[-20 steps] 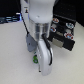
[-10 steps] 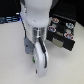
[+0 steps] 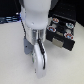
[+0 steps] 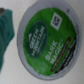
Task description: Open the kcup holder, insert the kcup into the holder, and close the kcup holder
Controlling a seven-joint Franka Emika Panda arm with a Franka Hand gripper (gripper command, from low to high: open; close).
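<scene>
The kcup (green lid reading "Dark Magic") fills the wrist view, while the arm stands beside the open kcup holder; whether the hand is open or closed is unclear.

The kcup fills nearly the whole wrist view — a round pod seen lid-on, its foil top bright green inside a pale whitish rim. White lettering runs across the lid, with "DARK MAGIC" legible and a small white logo above it (the finer print is too blurred to read). The pod rests on a light, plain surface. At one edge sits a teal-green shape — blurred, cut off by the frame, and not identifiable.
</scene>
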